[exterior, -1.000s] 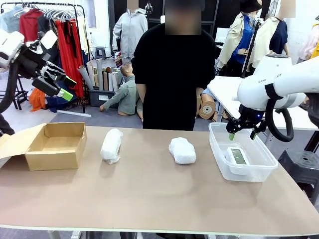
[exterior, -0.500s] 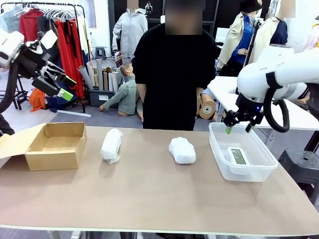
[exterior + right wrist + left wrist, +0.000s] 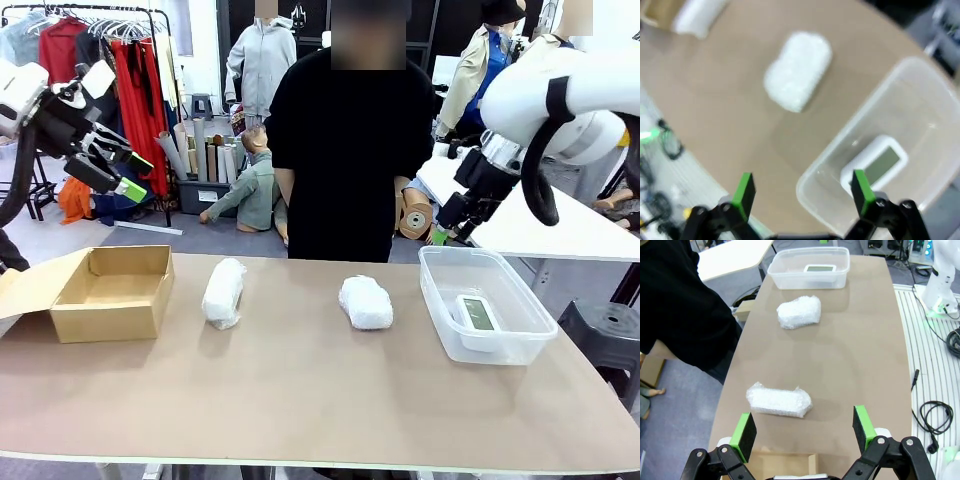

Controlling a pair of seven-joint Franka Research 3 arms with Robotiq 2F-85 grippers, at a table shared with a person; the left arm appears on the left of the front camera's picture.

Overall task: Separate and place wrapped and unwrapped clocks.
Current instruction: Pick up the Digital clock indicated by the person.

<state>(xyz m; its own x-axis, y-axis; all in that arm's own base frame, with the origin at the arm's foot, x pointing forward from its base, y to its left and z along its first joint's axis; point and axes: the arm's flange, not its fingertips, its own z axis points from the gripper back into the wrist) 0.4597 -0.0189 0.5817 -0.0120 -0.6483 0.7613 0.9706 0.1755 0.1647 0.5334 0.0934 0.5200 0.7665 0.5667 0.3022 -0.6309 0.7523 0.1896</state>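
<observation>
The left pincer (image 3: 132,174) and right pincer (image 3: 802,191) hang wide open, empty. The bare clock (image 3: 479,313) lies in the clear tub (image 3: 436,296). The left wrapped bundle (image 3: 223,292) and middle wrapped bundle (image 3: 366,302) sit on the counter (image 3: 300,400), between tub and cardboard box (image 3: 110,290). Best to straddle a bundle's narrow width and close gently.

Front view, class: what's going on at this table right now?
Nothing is being handled at this moment. Both grippers are open and raised off the table: the left gripper up at the box end, the right gripper just beyond the tub. The bare clock lies in the tub. Two wrapped clocks lie on the table between box and tub, not yet sorted. A person stands at the far side.
</observation>
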